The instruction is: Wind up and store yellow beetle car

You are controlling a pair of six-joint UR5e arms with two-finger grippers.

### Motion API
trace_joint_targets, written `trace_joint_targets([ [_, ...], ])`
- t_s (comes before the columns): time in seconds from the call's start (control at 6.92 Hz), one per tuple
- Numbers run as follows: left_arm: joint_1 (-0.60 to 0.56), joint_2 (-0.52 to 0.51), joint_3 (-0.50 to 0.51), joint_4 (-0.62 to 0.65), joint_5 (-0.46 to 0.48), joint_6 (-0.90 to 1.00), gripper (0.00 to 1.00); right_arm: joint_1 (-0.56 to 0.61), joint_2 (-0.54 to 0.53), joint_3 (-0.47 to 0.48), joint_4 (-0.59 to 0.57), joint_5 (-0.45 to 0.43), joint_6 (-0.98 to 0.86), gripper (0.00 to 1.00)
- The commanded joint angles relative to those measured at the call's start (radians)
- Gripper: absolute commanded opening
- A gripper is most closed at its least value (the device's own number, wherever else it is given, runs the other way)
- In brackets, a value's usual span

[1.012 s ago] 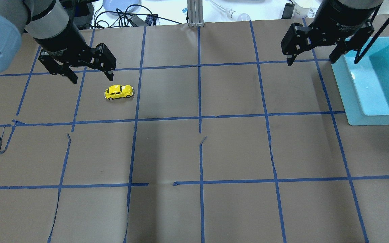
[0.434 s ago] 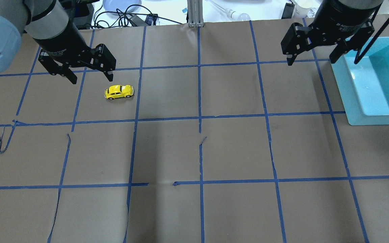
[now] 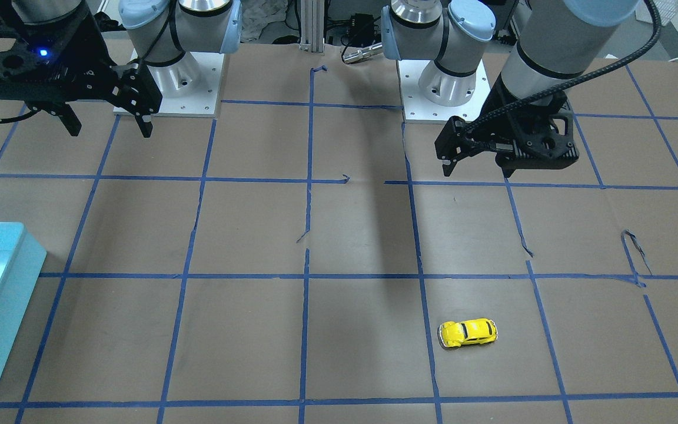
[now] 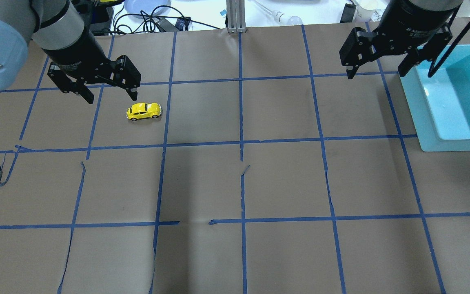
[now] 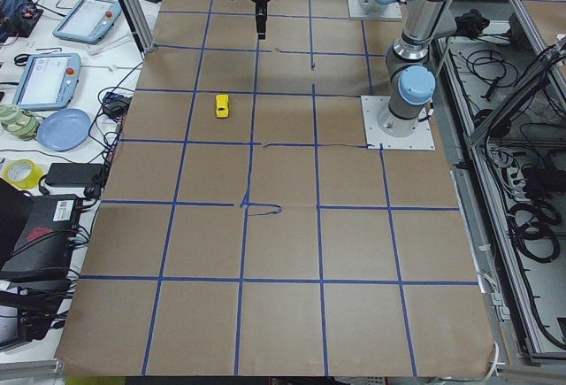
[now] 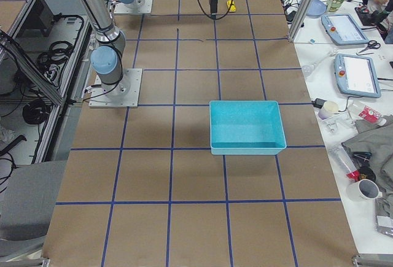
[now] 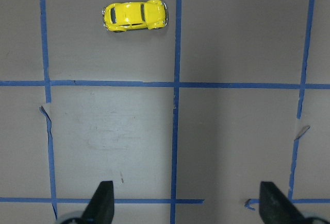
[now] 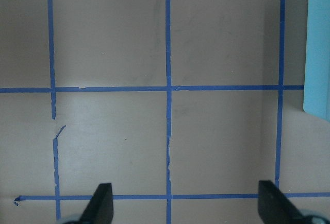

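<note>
The yellow beetle car (image 4: 144, 111) stands on its wheels on the brown paper table, far left of the overhead view. It also shows in the front view (image 3: 468, 333) and near the top of the left wrist view (image 7: 135, 16). My left gripper (image 4: 111, 98) is open and empty. It hovers above the table just left of the car, on the side nearer the robot, apart from it (image 3: 476, 172). My right gripper (image 4: 376, 74) is open and empty, above the table beside the blue bin's left side.
A light blue bin (image 4: 426, 110) sits at the right edge of the table, seen also in the front view (image 3: 15, 294) and the right wrist view (image 8: 319, 54). Blue tape lines grid the paper. Cables and clutter lie beyond the far edge.
The left gripper has shifted only very slightly. The car and the right arm have not moved.
</note>
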Motion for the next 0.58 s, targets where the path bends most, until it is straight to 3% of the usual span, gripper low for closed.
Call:
trace_joint_targets([
  [0.0,0.004,0.003,-0.006,0.010,0.031,0.005,1.00,-0.001,0.000,0.000,0.001,-0.001,0.002,1.00],
  [0.43,0.008,0.003,-0.006,0.011,0.037,0.038,1.00,-0.001,0.000,0.000,0.001,0.000,0.000,1.00],
])
